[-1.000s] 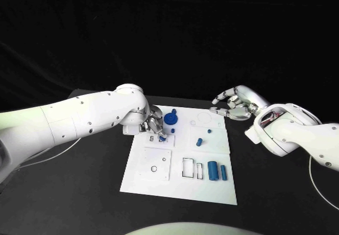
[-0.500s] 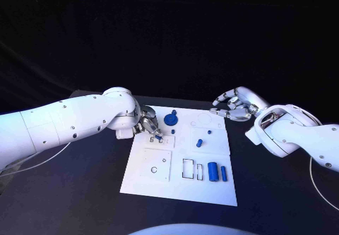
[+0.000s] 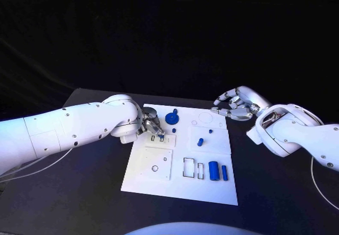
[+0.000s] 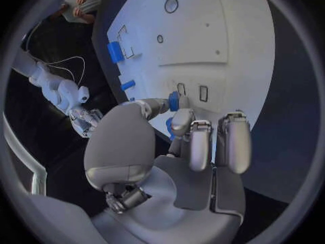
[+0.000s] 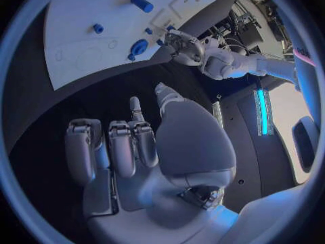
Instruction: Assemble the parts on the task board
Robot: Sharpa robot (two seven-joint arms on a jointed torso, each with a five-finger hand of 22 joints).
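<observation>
1. Far left, my left arm comes in low across the black surface, and its left hand sits over the far-left corner of the task board, by the board's upper left region.
2. From the left wrist camera, I see that hand pinching a small blue part between thumb and a fingertip, right above two little rectangular slots in the board; the other fingers are curled alongside. In the head view that held part shows as a speck of blue just under the hand.
3. Next over, a round blue gear-like part stands on the board just beside the left hand, with a small blue peg a little nearer me.
4. Mid-board, I've got a short blue cylinder lying free and a tiny blue stud beyond it, both well apart from either hand.
5. Lower on the board, two blue bars lie side by side next to an outlined rectangular recess.
6. Far right, my right hand hovers off the board's far-right corner, fingers loosely curled and apart, holding nothing; the right wrist camera confirms the bare palm.
</observation>
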